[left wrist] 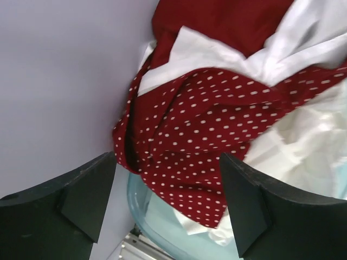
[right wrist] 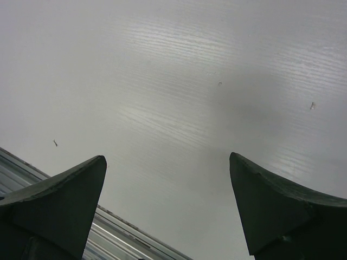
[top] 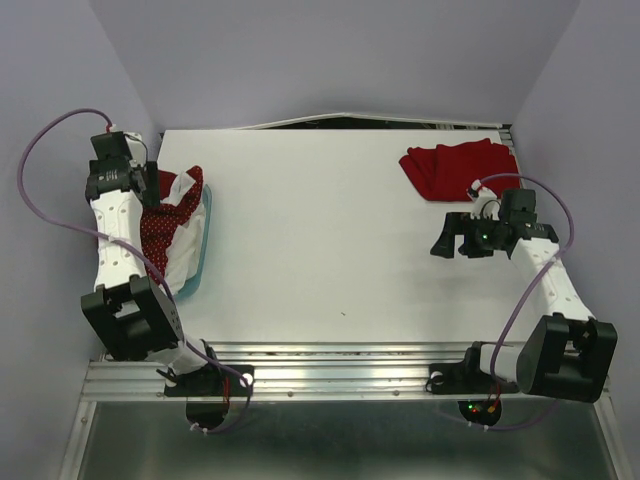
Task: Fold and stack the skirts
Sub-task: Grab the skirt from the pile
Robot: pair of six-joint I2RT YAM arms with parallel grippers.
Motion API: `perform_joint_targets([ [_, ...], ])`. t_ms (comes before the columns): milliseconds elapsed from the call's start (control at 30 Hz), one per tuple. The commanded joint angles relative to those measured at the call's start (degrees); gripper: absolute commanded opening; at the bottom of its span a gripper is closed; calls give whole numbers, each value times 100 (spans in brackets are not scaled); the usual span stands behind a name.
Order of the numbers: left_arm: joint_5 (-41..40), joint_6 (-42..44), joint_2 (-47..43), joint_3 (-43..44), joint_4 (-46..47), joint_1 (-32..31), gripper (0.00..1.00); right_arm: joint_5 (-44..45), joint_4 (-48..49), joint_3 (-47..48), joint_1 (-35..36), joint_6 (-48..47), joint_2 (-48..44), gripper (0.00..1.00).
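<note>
A dark red skirt with white polka dots (top: 165,222) lies crumpled with white cloth (top: 178,255) in a light-blue tub (top: 204,245) at the table's left edge. In the left wrist view the polka-dot skirt (left wrist: 200,130) fills the space ahead of my left gripper (left wrist: 168,200), which is open, empty and just above it. In the top view the left gripper (top: 148,185) hangs over the tub's far end. A plain bright red skirt (top: 455,165) lies folded at the back right. My right gripper (top: 452,243) is open and empty over bare table (right wrist: 179,108), in front of that skirt.
The tub's rim (left wrist: 149,214) sits close to the left wall (left wrist: 59,81). More plain dark red cloth (left wrist: 217,21) and white cloth (left wrist: 303,146) lie in the tub. A metal rail (top: 340,365) runs along the near edge. A dark gap (top: 380,123) runs behind the table.
</note>
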Motion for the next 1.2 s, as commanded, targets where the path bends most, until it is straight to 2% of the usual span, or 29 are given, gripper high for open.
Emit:
perform_joint_targets([
  [0, -244, 551, 169, -291, 406, 416, 88, -166, 101, 136, 23, 10, 25, 100],
  [133, 54, 806, 256, -466, 512, 540, 87, -175, 84, 136, 23, 10, 77, 100],
  [367, 98, 903, 529, -967, 819, 584, 81, -175, 40, 189, 23, 10, 122, 100],
  [533, 327, 938, 749, -1064, 1004, 602, 80, -157, 13, 233, 23, 1, 113, 100],
  [600, 354, 929, 898, -1021, 1022, 610, 77, -157, 13, 233, 23, 10, 113, 100],
  [667, 328, 833, 951, -959, 1031, 610, 62, -157, -4, 233, 23, 19, 104, 100],
  [733, 353, 710, 812, -837, 926, 610, 29, -157, -30, 241, 23, 2, 69, 100],
  [767, 371, 710, 715, -836, 925, 610, 29, -148, -31, 250, 23, -16, 51, 100],
  [800, 397, 675, 610, -740, 847, 610, 12, -148, -31, 233, 23, -16, 25, 100],
  [833, 398, 657, 495, -670, 794, 610, 4, -166, -22, 224, 23, -7, -1, 100],
  [867, 406, 631, 277, -451, 706, 610, 0, -175, -22, 207, 23, -7, -10, 100],
  [1033, 442, 613, -278, 542, 82, 610, 0, -227, -39, 241, 23, -25, 34, 100],
  [1167, 345, 578, -446, 1895, -313, 610, 0, -280, -22, 268, 23, -7, 51, 100],
])
